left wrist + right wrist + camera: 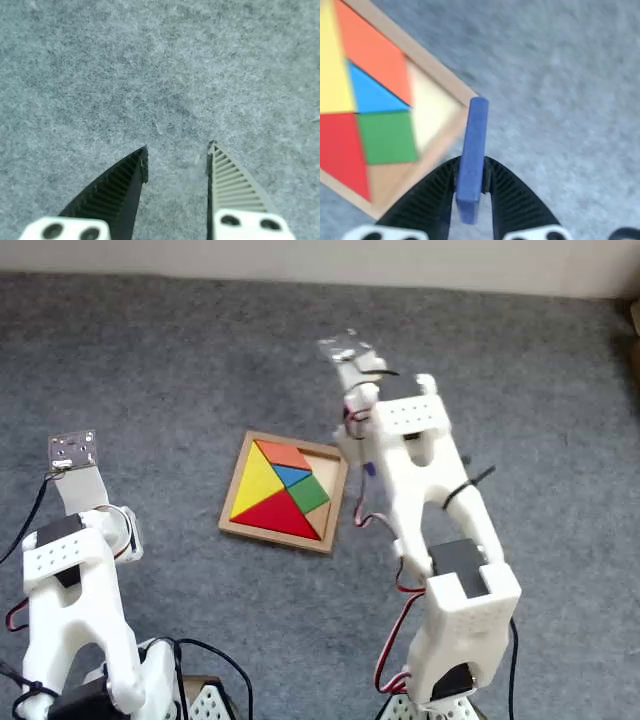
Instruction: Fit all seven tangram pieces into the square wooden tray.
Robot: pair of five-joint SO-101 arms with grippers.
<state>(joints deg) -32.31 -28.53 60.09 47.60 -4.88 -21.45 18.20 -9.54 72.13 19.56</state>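
Right hand [471,162] grips blue piece [477,120] near tray [451,84] corner.

My desk [150,370] is covered in grey cloth, fuzzy and rough like felt. The tray [274,538] is pale bare wood, smooth and matt. The blue piece [475,130] in my right end effector [471,161] looks painted, smooth and not shiny. My left end effector [177,150] is hard matt plastic with ribbed fingers [117,190].
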